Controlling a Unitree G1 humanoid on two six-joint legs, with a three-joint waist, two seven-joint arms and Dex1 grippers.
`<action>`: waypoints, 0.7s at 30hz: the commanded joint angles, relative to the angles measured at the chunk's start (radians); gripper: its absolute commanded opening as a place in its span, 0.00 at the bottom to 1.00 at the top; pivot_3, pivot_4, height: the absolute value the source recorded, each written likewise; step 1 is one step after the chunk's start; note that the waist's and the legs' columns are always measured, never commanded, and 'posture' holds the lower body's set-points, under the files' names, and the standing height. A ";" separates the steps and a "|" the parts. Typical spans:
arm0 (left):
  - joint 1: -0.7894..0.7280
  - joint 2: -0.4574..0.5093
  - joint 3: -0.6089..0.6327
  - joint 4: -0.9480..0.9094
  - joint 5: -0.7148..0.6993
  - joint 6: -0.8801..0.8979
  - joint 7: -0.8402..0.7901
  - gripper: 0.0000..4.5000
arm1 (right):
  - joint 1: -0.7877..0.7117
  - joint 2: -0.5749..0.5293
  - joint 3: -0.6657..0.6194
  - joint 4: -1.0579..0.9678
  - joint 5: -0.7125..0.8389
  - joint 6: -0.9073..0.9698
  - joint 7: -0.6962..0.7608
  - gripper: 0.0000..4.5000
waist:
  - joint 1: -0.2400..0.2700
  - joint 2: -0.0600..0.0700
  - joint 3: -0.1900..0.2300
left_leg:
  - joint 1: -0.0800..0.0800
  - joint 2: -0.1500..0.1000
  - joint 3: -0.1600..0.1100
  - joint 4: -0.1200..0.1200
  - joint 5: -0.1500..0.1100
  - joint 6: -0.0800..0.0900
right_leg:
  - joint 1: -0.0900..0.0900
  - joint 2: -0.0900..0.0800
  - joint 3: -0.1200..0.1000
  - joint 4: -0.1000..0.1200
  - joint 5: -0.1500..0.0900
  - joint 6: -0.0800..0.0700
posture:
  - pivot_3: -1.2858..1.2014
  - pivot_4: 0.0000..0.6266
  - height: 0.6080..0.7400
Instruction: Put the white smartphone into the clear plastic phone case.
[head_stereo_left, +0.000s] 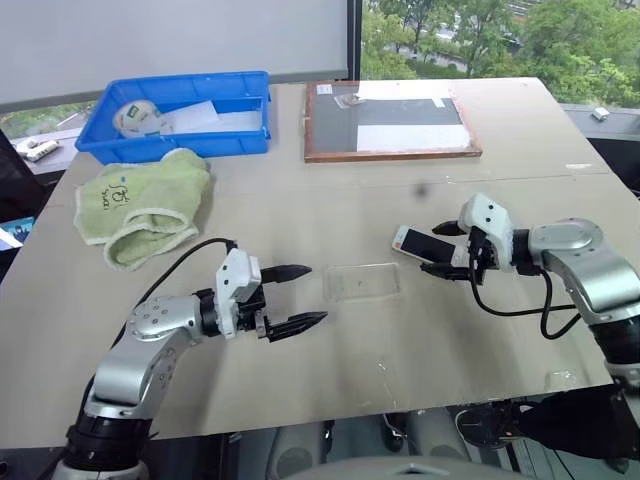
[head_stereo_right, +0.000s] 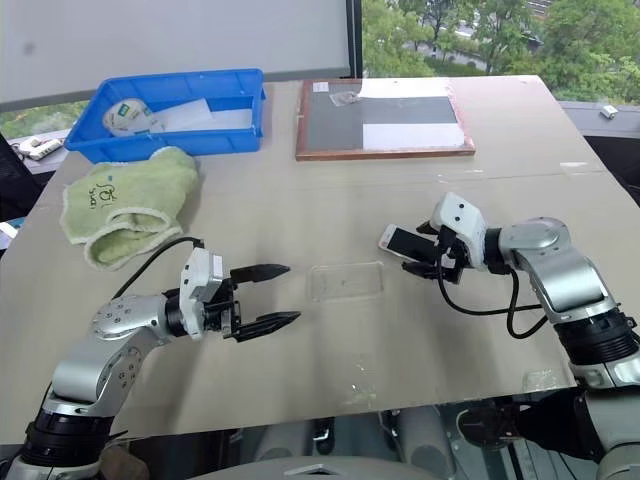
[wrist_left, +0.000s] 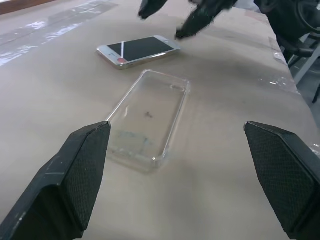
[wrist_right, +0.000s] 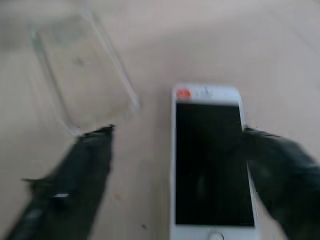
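We are seeing the right gripper (head_stereo_left: 452, 250) spread around the white smartphone (head_stereo_left: 423, 243), right of centre; the clear plastic phone case (head_stereo_left: 361, 281) is lying mid-frame, beside the spread left gripper (head_stereo_left: 301, 297).

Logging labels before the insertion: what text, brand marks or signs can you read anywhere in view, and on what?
No text is legible.
Green towel: dark printed logo, too small to read.
Tape roll in the blue bin: green marks, unreadable.
White smartphone: red spot by its top edge, blurred.
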 joint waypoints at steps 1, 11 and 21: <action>-0.020 0.011 0.013 -0.044 -0.029 0.015 0.005 0.99 | -0.052 0.014 0.019 0.089 -0.041 -0.051 0.011 0.98 | -0.001 0.000 0.000 | 0.000 0.000 0.000 0.000 0.000 0.000 | 0.000 0.000 0.000 0.000 0.000 0.000 | 0.52 0.24 1.00; -0.015 0.022 0.021 -0.065 -0.041 0.034 0.020 0.99 | -0.141 0.093 0.066 0.363 -0.122 -0.113 0.034 0.98 | -0.008 -0.001 -0.001 | 0.001 0.000 0.001 0.001 0.000 0.000 | 0.001 0.002 0.001 0.001 0.000 0.000 | 0.52 0.24 1.00; 0.004 0.021 0.034 -0.078 -0.041 0.035 0.036 0.99 | -0.165 0.136 0.099 0.514 -0.200 -0.194 0.045 0.65 | -0.011 -0.003 -0.002 | 0.016 0.002 0.002 0.000 0.000 0.000 | 0.011 0.002 0.002 0.002 0.002 -0.004 | 0.52 0.24 1.00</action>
